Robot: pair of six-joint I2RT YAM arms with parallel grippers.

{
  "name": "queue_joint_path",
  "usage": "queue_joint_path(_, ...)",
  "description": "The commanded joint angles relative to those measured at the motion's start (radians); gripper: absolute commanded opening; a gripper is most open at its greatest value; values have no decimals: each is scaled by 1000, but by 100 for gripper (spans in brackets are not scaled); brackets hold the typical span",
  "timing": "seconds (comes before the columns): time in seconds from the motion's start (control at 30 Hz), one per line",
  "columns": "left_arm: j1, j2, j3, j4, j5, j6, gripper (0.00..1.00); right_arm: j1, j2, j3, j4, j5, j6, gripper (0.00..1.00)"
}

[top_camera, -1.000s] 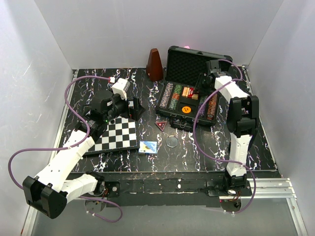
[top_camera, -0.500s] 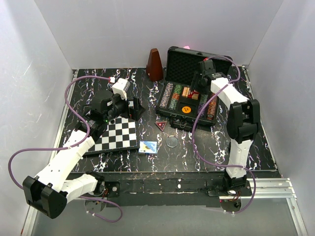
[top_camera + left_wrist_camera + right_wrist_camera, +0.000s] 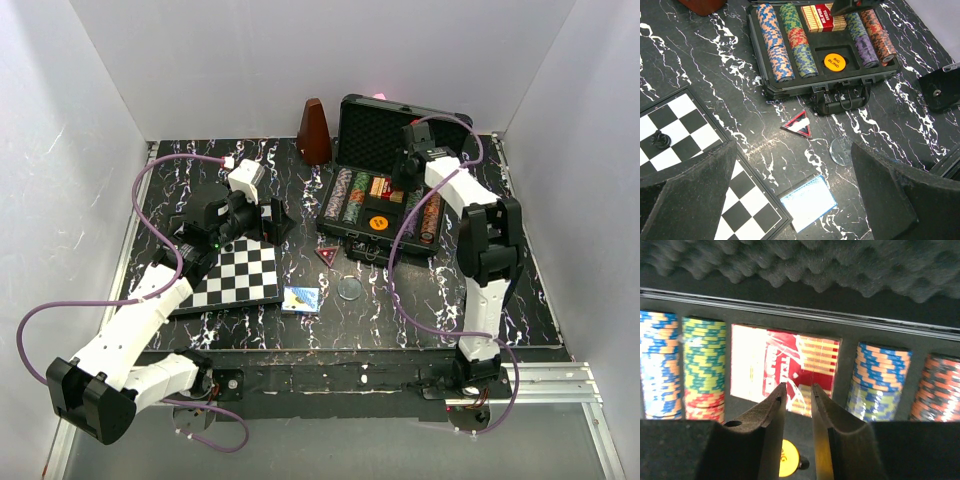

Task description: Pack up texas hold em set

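Two arms reach over a black, white-veined marble-pattern table [image 3: 420,305]. The black rectangular hard case [image 3: 790,90] of the set lies open at the back of the table, just right of centre. Its egg-crate foam lid [image 3: 375,125] stands upright behind it. Inside, rows of multicoloured striped poker chips [image 3: 775,45] fill the channels on either side of a red card box [image 3: 815,360]. A round orange "Big Blind" button [image 3: 835,61] sits in the compartment in front of that box.

The right gripper [image 3: 798,386] hangs over the card box. Its fingers are parted only by a narrow slit and, as far as the wrist view lets me judge, grip nothing.

Outside the case, on the table in front of its handle, lie a red-edged triangular piece [image 3: 798,124] and a clear round disc [image 3: 841,150]. A blue-and-white card [image 3: 807,201] lies nearer the arms. The left gripper [image 3: 794,147] hovers above these with its jaws spread wide and empty. It is beside the black-and-white chessboard [image 3: 240,275], where one black chess piece [image 3: 660,139] stands. A brown pyramid metronome [image 3: 315,132] stands just left of the lid.
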Motion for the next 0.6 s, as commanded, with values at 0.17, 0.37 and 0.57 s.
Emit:
queue_joint_path(0.17, -3, -1, 20, 8, 7, 11, 98, -18, 80, 33, -60, -49, 63, 33)
queue_joint_path(0.37, -3, -6, 18, 6, 6, 13, 98, -20, 43, 49, -57, -72, 64, 34)
queue_joint_path(0.57, -5, -8, 18, 8, 6, 13, 98, -15, -63, 30, -40, -75, 26, 51)
